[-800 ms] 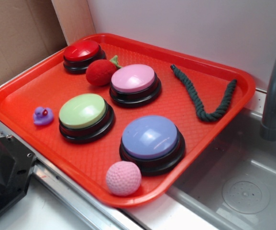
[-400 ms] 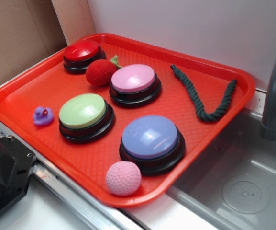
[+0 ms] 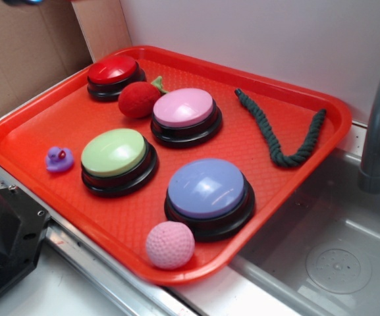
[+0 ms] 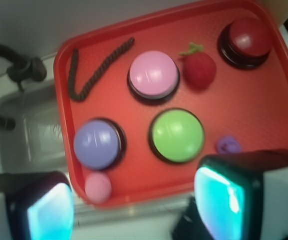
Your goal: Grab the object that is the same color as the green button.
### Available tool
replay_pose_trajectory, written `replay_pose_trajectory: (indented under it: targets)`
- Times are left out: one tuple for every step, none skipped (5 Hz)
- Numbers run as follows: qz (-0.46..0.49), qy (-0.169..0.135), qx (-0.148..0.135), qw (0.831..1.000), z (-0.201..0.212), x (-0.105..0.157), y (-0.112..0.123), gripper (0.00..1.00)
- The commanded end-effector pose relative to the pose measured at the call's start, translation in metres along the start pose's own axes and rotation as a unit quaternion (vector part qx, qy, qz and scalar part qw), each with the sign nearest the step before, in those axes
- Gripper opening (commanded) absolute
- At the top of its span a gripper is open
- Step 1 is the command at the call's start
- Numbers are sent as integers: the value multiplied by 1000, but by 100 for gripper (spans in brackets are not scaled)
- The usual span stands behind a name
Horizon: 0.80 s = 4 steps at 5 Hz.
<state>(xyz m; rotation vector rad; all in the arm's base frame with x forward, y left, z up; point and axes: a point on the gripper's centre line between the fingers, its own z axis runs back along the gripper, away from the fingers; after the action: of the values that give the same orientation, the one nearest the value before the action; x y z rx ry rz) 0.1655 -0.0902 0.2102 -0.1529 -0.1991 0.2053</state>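
The dark green twisted rope piece (image 3: pixel 280 130) lies bent in a V at the back right of the red tray (image 3: pixel 38 125); in the wrist view the rope (image 4: pixel 95 69) is at the tray's upper left. The green button (image 3: pixel 114 153), with a pale lime dome on a black base, sits at the tray's middle left and shows in the wrist view (image 4: pixel 177 135). My gripper (image 4: pixel 136 206) is open and empty, high above the tray's near edge, with its cyan-padded fingers (image 4: pixel 49 212) wide apart. In the exterior view only a sliver of it shows at the top left.
On the tray: a red button (image 3: pixel 113 72), red plush strawberry (image 3: pixel 139 99), pink button (image 3: pixel 184 113), lavender-blue button (image 3: pixel 207 192), purple duck (image 3: pixel 59 158) and pink ball (image 3: pixel 169 244). A sink (image 3: pixel 334 257) with a grey faucet (image 3: pixel 379 125) lies right. Cardboard (image 3: pixel 25 52) stands left.
A sliver of the gripper has come into the exterior view at the top left edge. Nothing on the tray has moved.
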Motion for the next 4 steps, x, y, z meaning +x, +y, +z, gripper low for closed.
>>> replay_pose_trajectory:
  targets:
    - [127,-47,4,991,-63,46,-58,100]
    - [199,-78,41,976,-91,70,-68,100]
    - [253,-93,73,960,-112,82,-68,100]
    - [285,-90,91,950,-137,95,-59,100]
